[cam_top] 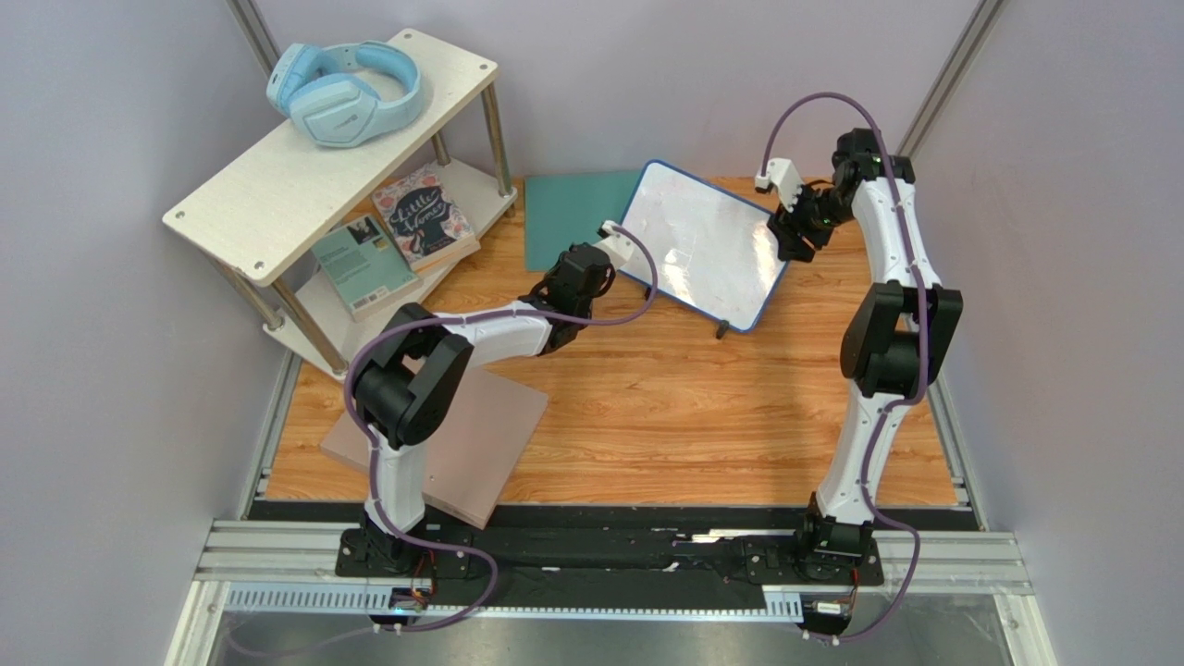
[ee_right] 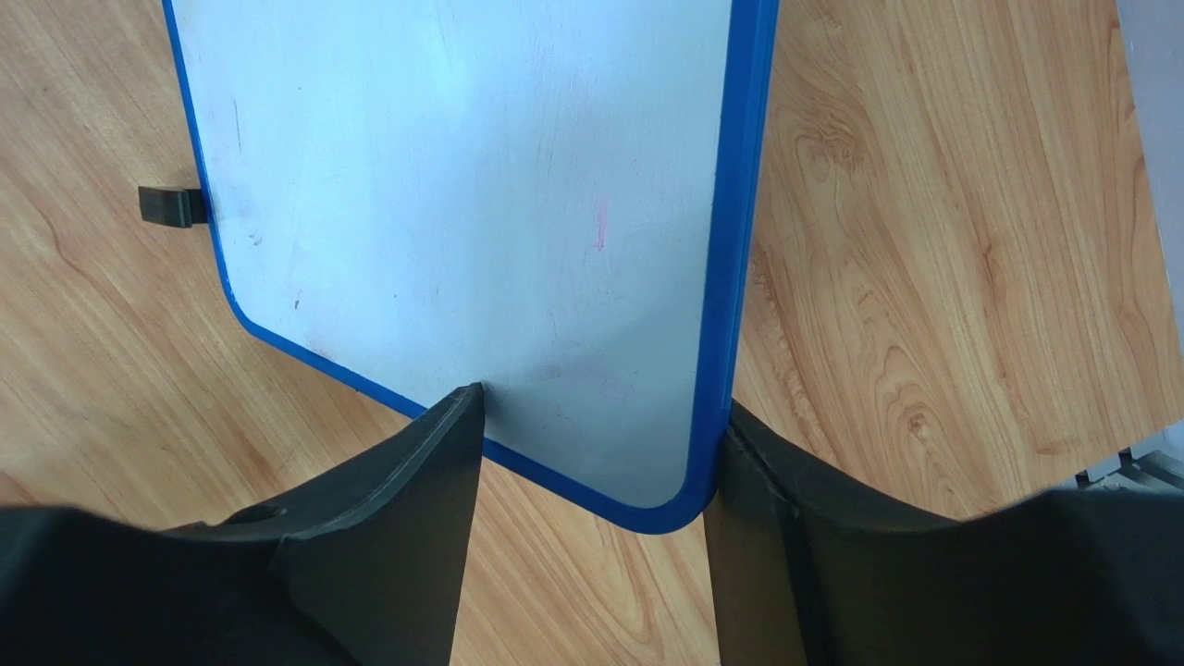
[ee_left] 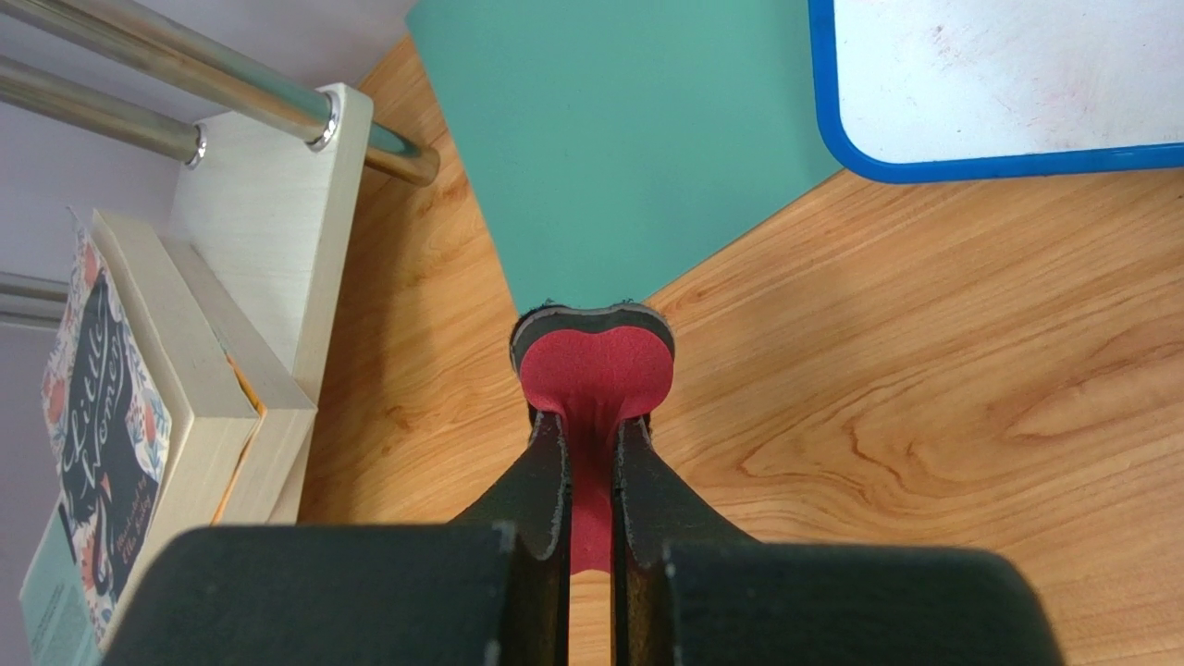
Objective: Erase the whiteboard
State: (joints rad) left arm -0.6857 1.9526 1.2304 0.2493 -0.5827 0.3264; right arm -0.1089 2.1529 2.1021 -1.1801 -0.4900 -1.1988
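Whiteboard (ee_right: 459,208) nearly clean, faint pink smear (ee_right: 601,226) left; my left end effector (ee_left: 591,430) clamps the red eraser (ee_left: 595,368), right end effector (ee_right: 595,416) wide astride the board's corner.

Bare desk (cam_top: 695,416) lies open in front of the whiteboard (cam_top: 702,243). The shelf (cam_top: 320,153) and books (cam_top: 417,222) wall off the left rear, close beside the left end effector (ee_left: 591,458), which pinches a red pad (ee_left: 595,372). The right end effector (ee_right: 598,458) straddles the whiteboard's corner.
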